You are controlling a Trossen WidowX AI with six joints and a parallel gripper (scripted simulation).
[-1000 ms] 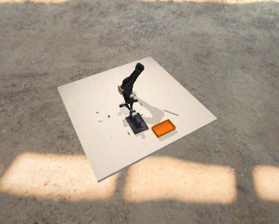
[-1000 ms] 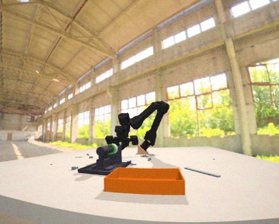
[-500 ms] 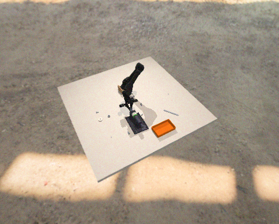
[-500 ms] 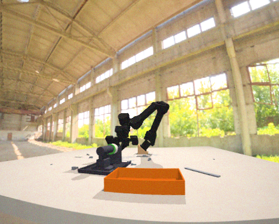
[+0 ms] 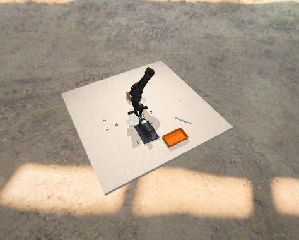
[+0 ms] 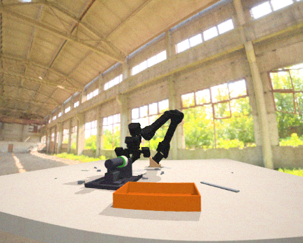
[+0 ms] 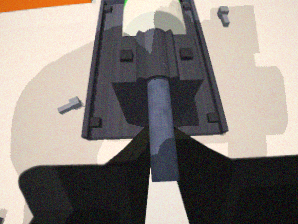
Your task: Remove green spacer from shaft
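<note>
My gripper [image 7: 158, 132] [image 5: 141, 117] is shut on the grey shaft [image 7: 161, 110], near its free end. The shaft passes through the dark support block [image 7: 159, 55]. The big dark housing block [image 5: 149, 129] [image 6: 112, 164] stands beyond it on the black base plate [image 5: 152, 140] [image 6: 95, 185] [image 7: 100, 100]. The green spacer [image 5: 144, 123] [image 6: 121, 162] sits in line with the shaft beside the housing. White spacers [image 7: 150, 11] sit between the green one and the support block. In the wrist view only a sliver of green shows at the top edge; the housing is out of frame.
An orange tray [image 5: 166, 143] [image 6: 156, 203] [image 7: 40, 4] stands beside the base plate. A loose grey rod [image 5: 183, 120] [image 6: 220, 187] lies farther off. Small bolts [image 7: 70, 105] lie on both sides of the plate. A pale ring [image 5: 107, 128] lies on the table.
</note>
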